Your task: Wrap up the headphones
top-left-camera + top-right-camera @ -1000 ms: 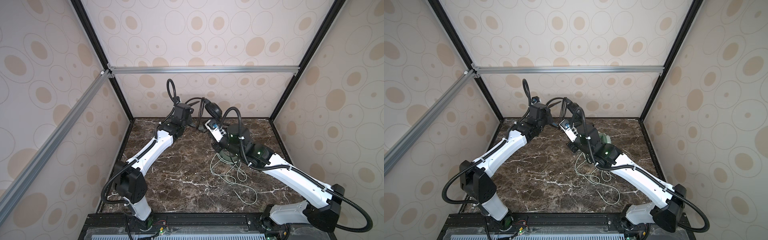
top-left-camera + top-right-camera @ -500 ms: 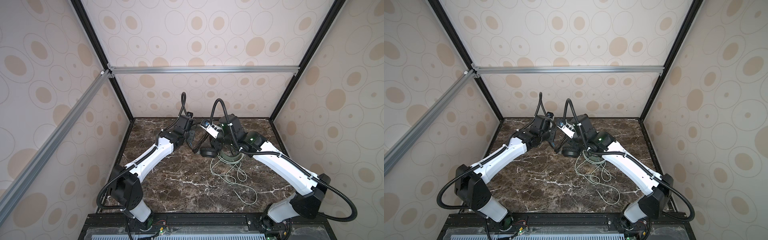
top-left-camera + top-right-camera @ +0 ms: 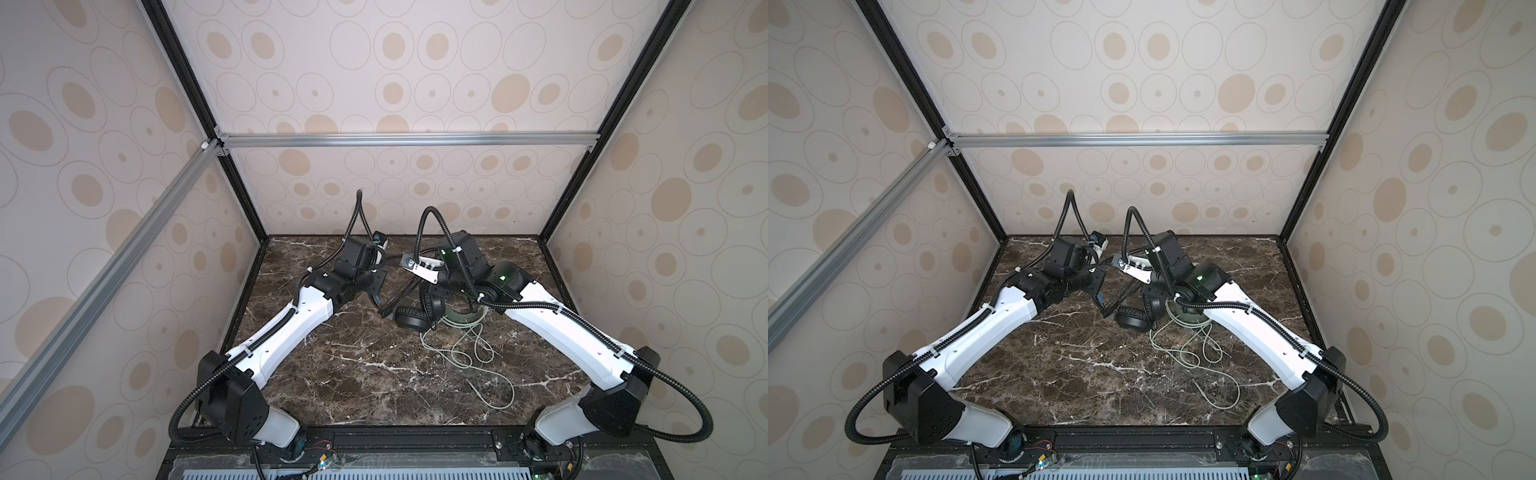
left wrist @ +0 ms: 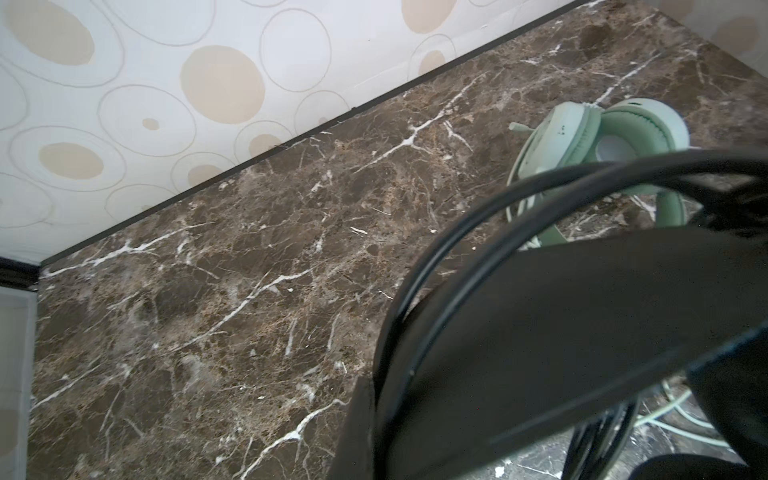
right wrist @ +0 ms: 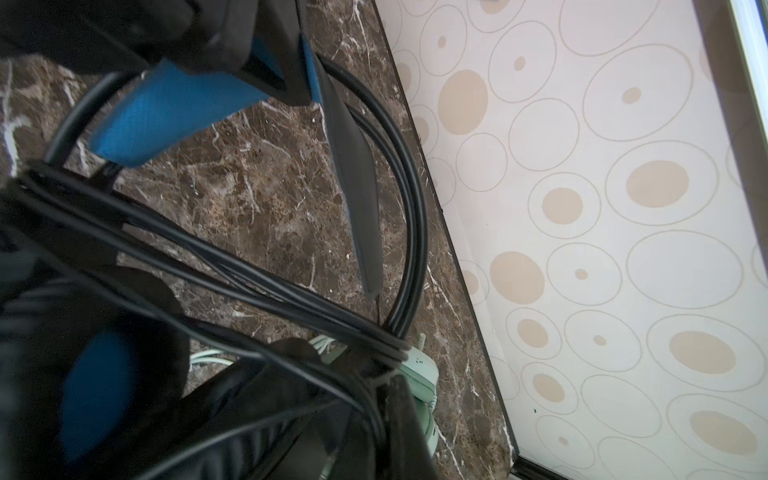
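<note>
Nearest us on the marble table (image 3: 340,374), the pale green cable (image 3: 469,357) lies in loose, unwound loops that trail toward the front edge. Behind it the mint-green headphones (image 3: 463,318) rest on the table, partly under the right arm. Just beside them, toward the left, are the black headphones (image 3: 409,319). Their earcups are low over the marble, though we cannot tell whether they touch it.

Farther back, the headband rises to the left gripper (image 3: 376,293), which is closed tight on it. We see the headband's blue lining (image 5: 166,112) in the right wrist view. The black cable (image 5: 415,216) runs in several strands around the headband and gathers at the tip of the right gripper (image 3: 430,291), which is pinched closed on the bundle. Beyond both arms stands the patterned wall (image 3: 415,187).
</note>
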### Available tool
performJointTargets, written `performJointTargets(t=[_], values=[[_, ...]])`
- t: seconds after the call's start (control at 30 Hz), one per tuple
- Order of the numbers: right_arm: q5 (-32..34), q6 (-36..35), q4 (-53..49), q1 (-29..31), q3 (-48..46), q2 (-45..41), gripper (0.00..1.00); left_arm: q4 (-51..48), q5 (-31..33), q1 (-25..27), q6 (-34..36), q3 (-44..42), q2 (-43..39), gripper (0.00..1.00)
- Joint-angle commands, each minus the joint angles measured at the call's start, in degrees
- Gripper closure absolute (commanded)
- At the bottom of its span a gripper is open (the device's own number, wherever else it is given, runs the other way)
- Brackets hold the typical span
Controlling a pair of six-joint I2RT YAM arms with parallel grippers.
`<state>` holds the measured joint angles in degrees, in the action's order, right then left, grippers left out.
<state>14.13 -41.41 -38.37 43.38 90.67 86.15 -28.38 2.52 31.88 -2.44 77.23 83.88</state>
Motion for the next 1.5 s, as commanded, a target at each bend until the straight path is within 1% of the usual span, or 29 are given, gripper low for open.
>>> performJointTargets(t=[0.0, 0.13, 0.23, 0.47, 0.63, 0.8, 1.1, 1.23, 1.47], values=[[5.5, -3.8, 1.0, -2.3, -0.8, -1.5, 1.0, -2.8, -5.1, 0.2, 3.9, -1.0, -3.1, 1.0], [4.2, -4.9, -0.1, -3.8, -2.7, -3.0, 1.0, -2.5, -6.4, 0.1, 3.7, -2.1, -4.1, 1.0], [4.1, -5.8, -0.7, -4.4, -4.3, -3.8, 1.0, -2.4, -6.1, 0.2, 3.5, -2.8, -4.7, 1.0], [3.9, -5.7, -0.1, -5.4, -8.1, -4.9, 1.0, -2.1, -7.3, 0.2, 3.6, -2.9, -5.6, 1.0], [1.5, -1.7, 0.2, -6.7, -8.4, -4.0, 1.0, -1.0, -10.0, 0.2, 3.3, -3.3, -6.8, 1.0], [-0.4, 1.1, 1.6, -7.2, -9.7, -3.5, 1.0, -0.8, -10.2, 0.1, 2.9, -3.6, -7.2, 1.0], [-4.3, 0.9, 3.5, -7.3, -15.0, -6.4, 0.99, -1.8, -9.2, 0.2, 2.6, -2.8, -7.1, 1.0], [-7.6, 1.1, 3.9, -7.6, -17.2, -8.0, 0.99, -1.9, -9.3, 0.1, 2.5, -2.3, -6.6, 1.0], [-11.6, 4.5, 2.0, -9.5, -16.4, -6.6, 0.98, -1.1, -10.5, 0.2, 2.6, -1.8, -6.5, 1.0]])
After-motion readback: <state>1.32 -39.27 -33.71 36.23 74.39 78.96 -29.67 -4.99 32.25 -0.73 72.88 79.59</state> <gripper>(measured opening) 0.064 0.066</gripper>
